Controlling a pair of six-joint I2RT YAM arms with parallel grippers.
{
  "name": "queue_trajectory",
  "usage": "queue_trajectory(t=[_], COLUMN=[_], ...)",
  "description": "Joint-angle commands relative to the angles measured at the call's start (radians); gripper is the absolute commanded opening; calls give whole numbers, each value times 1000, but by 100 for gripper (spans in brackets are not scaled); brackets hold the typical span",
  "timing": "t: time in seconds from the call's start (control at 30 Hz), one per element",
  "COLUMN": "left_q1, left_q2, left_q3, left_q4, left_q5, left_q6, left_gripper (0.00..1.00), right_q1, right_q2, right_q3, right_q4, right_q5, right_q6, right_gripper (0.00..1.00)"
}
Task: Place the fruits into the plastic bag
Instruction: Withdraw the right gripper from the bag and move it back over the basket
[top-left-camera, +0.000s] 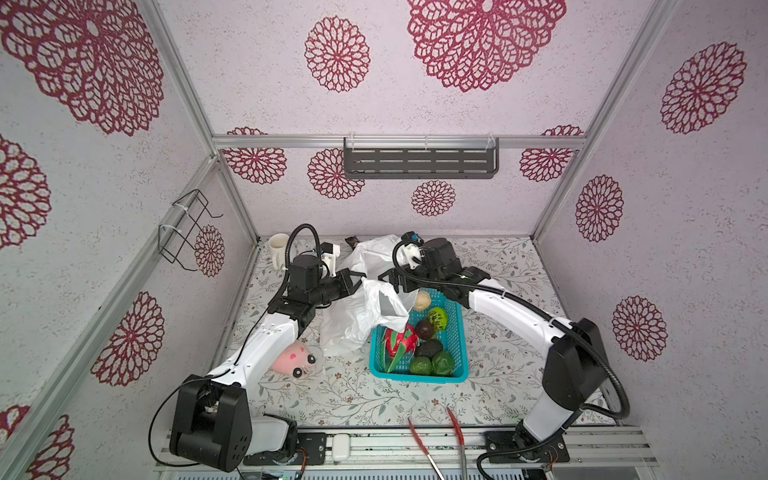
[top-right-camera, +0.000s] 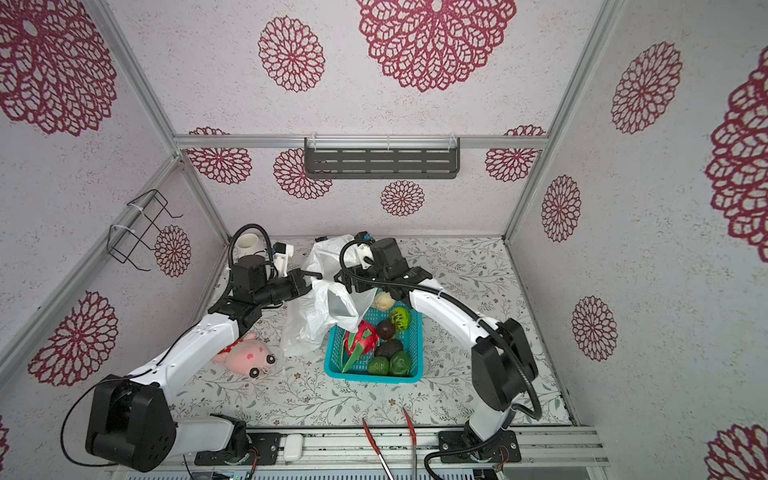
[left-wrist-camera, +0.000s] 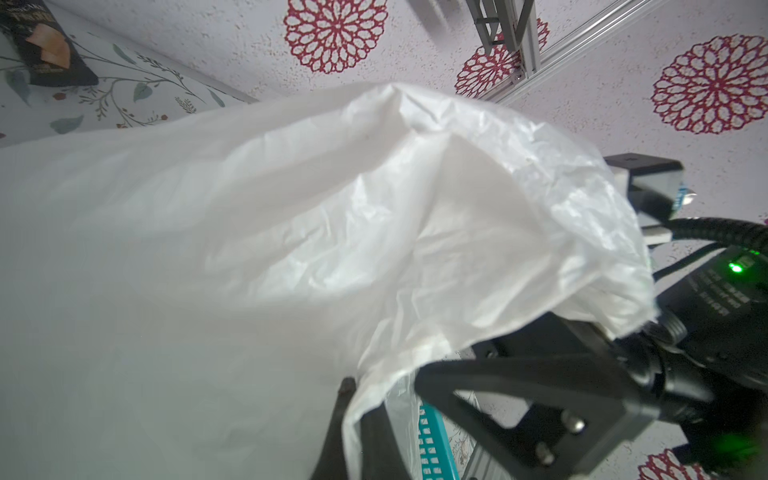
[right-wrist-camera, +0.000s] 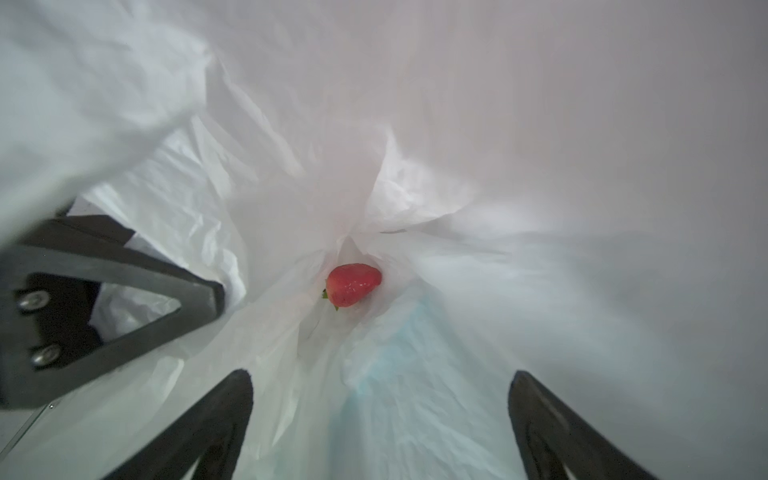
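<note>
Left arm (top-left-camera: 266, 345) folds at the elbow and reaches inward, the left gripper (top-left-camera: 355, 279) clamped on the rim of the plastic bag (top-left-camera: 357, 322). Right arm (top-left-camera: 511, 309) arches over the teal basket (top-left-camera: 415, 377) of fruits (top-left-camera: 424, 329). The right gripper (right-wrist-camera: 382, 376) gapes wide inside the bag, with a strawberry (right-wrist-camera: 353, 284) lying ahead of it, untouched.

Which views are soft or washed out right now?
Left wrist view: the thin crinkly white plastic bag is hazy and blurred close up, sharper at its far folds. Right wrist view: bag walls soft, small red strawberry inside fairly sharp. Both top views: crisp.
</note>
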Motion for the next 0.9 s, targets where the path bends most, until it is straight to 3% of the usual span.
queue_trajectory(t=[0.0, 0.27, 0.33, 0.47, 0.67, 0.87], left_q1=[11, 14, 14, 11, -21, -99], left_q2=[-36, -21, -5, 20, 58, 93], left_q3=[-13, -14, -4, 18, 72, 170], left_q4=[25, 8, 8, 8, -23, -159], left_q5=[-13, -26, -17, -13, -35, -230], left_q6=[39, 61, 55, 46, 38, 24], left_gripper=[0, 0, 0, 0, 0, 0], right_q1=[-41, -129, -142, -143, -112, -73], right_q2=[-142, -412, -428, -352, -231, -149], right_q3=[-46, -285, -304, -246, -195, -143], right_q4=[-10, -15, -53, -179, -97, -44], right_q5=[-41, -126, -246, -361, -482, -599], right_q6=[-49, -41, -62, -109, -85, -48], right_gripper=[98, 99, 99, 99, 99, 96])
